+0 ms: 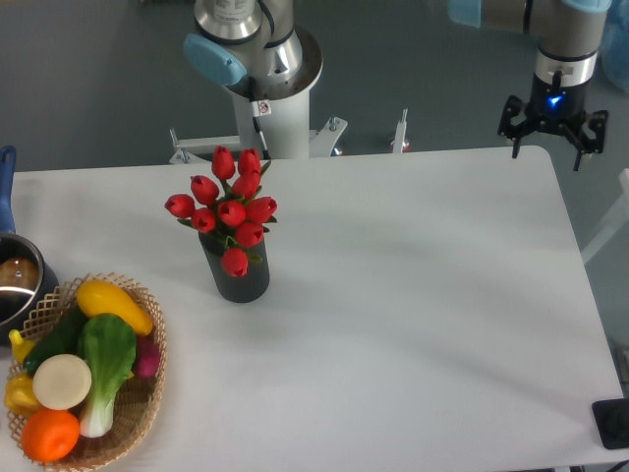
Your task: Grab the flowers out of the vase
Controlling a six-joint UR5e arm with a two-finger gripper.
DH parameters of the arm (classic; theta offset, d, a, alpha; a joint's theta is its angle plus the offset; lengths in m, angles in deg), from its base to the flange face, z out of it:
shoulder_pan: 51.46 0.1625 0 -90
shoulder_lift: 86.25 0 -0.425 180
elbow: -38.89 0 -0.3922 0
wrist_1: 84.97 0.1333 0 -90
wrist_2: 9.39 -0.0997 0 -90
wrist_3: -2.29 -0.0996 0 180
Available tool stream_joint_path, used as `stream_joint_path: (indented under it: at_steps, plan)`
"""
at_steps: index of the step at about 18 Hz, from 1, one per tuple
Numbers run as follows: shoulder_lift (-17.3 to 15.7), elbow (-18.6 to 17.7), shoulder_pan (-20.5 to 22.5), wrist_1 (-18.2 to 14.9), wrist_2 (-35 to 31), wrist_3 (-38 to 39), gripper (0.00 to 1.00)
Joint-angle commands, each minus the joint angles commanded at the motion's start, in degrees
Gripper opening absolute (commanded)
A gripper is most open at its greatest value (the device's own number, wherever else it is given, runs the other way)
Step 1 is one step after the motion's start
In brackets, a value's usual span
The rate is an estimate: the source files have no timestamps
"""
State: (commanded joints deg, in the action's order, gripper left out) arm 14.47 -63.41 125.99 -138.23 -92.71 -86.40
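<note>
We see red flowers in a dark vase, and the robot's hand far off at the back corner.

Nearest to us, a basket (147, 413) of vegetables sits at the left front of the white table (413, 324), with a metal pot (15, 285) just behind it. Farther back, the flowers (228, 208) stand in the vase (239, 278), left of the middle. Farthest away, we see the gripper (546, 146) up in the air over the back right corner, its fingers spread wide and holding nothing.
</note>
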Motion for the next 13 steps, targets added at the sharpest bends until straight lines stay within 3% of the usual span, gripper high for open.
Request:
stream_joint_path:
  at_steps: [8,13]
  plan:
    - [-0.09,-0.35,0.09,-0.44,0.96,0.0,1.0]
    - [-1.75,-3.68,1.49,0.09,8.59,0.88,1.0]
